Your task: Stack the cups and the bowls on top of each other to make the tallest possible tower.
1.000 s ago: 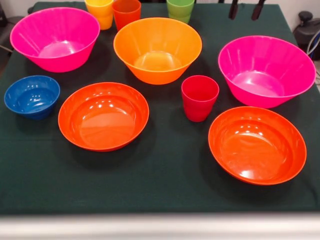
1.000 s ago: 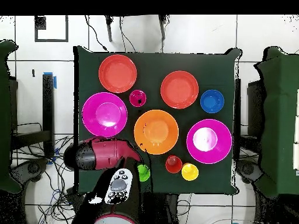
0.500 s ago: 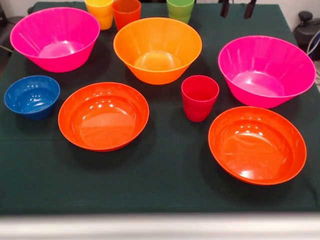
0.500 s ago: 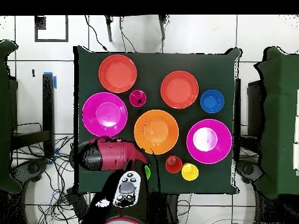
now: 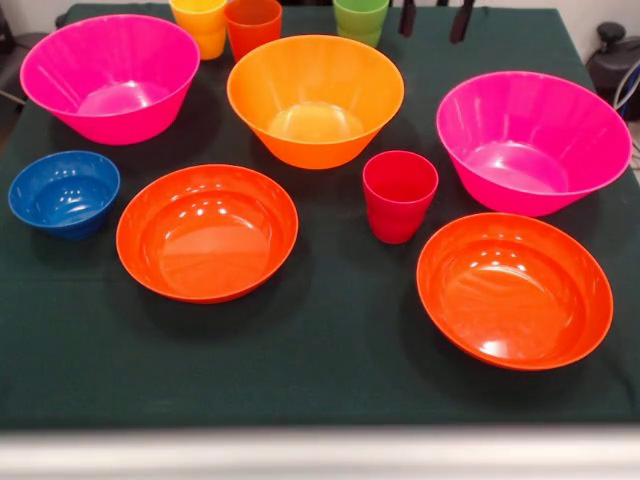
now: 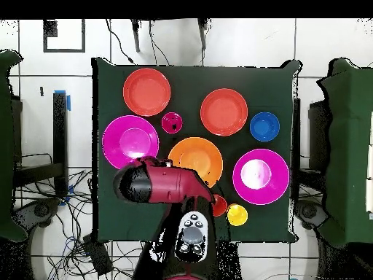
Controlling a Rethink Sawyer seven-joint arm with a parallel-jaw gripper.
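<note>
We see only the gripper's two dark fingertips, set apart and empty, beside the green cup. Nothing is stacked (every piece stands alone): the large orange bowl sits mid-cloth, the red cup just in front.

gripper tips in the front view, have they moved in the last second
Yes. The tool has slid left along the picture's top edge, from above the right pink bowl toward the green cup.

Three cups are lined up behind the large bowl — a fourth cup stands before it. Two shallow bowls are set nearest the front.
</note>
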